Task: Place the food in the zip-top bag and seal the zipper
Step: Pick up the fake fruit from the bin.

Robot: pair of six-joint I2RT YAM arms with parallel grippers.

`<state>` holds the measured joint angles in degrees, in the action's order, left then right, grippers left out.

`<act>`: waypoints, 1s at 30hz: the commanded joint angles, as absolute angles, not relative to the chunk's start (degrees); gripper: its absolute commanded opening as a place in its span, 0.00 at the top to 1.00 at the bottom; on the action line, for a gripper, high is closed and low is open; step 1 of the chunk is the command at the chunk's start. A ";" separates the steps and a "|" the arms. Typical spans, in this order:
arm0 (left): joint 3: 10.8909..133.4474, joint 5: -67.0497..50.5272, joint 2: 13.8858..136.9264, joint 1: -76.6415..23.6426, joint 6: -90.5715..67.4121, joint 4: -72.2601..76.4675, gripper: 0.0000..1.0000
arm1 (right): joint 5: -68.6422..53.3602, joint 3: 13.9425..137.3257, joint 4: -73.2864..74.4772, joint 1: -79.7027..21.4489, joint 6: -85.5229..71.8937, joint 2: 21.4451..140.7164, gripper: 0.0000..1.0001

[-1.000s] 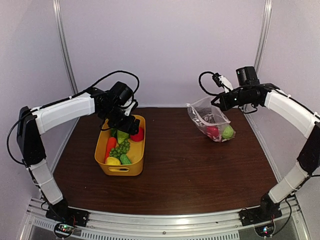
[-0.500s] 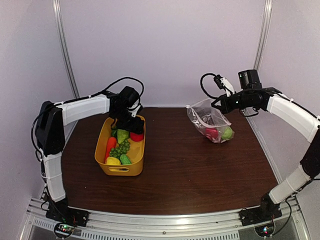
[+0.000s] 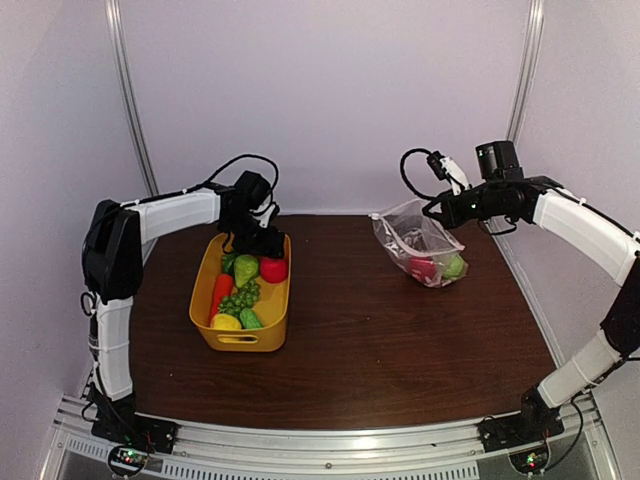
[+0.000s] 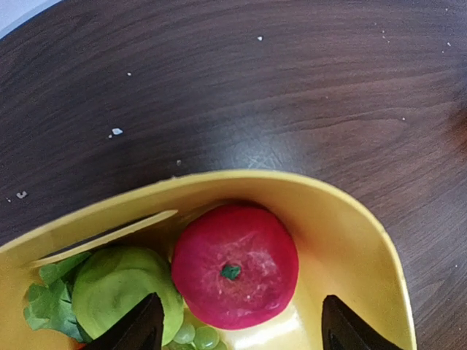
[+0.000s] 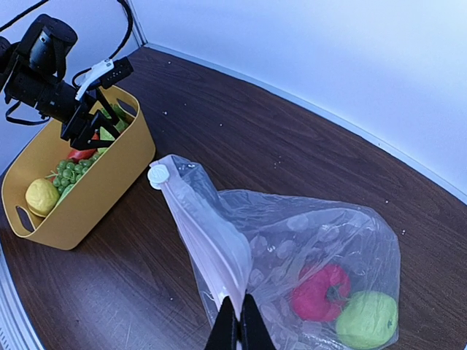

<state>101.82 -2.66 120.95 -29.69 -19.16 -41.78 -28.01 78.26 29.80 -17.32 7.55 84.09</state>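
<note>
Left fingers (image 3: 260, 248): wide apart astride red apple (image 4: 235, 266), seemingly not touching. Right fingers (image 5: 237, 329): clamped on zip-top bag (image 5: 292, 240) mouth.

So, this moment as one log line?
left gripper: open over red toy apple in yellow plastic basket | right gripper: shut on clear zip-top bag

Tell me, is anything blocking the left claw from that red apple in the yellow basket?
Nothing visible. The left gripper is open over the red apple, fingers either side; a green fruit sits close on one side, the basket wall on the other.
</note>
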 commanded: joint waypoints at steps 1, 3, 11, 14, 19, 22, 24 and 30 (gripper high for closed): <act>103.75 -3.85 122.83 -29.80 -20.16 -39.46 0.25 | -27.15 78.55 29.27 -17.26 7.95 85.06 1.00; 103.78 -3.86 123.48 -29.79 -20.42 -39.46 0.25 | -27.43 78.72 29.28 -17.25 7.91 85.27 1.00; 103.94 -3.72 126.54 -29.79 -22.27 -38.92 0.25 | -27.79 78.31 29.03 -17.27 7.82 85.60 1.00; 103.59 -3.23 127.16 -29.79 -22.74 -38.08 0.26 | -27.77 78.14 29.01 -17.26 7.82 85.54 1.00; 103.08 -3.50 127.35 -29.80 -22.72 -37.44 0.36 | -27.67 77.62 28.77 -17.23 7.73 85.17 1.00; 103.01 -4.16 126.67 -29.84 -22.59 -37.90 0.42 | -27.53 77.48 28.80 -17.22 7.73 85.09 1.00; 103.02 -4.34 125.42 -29.80 -22.50 -38.49 0.45 | -27.52 77.48 28.91 -17.24 7.82 85.10 1.00; 102.28 -2.07 117.98 -29.79 -21.68 -40.22 0.52 | -27.39 77.69 28.83 -17.27 7.90 85.23 1.00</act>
<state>102.32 -3.20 125.08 -29.71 -22.20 -40.38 -28.05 78.26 29.67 -17.32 7.55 85.10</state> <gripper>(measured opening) 0.622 0.005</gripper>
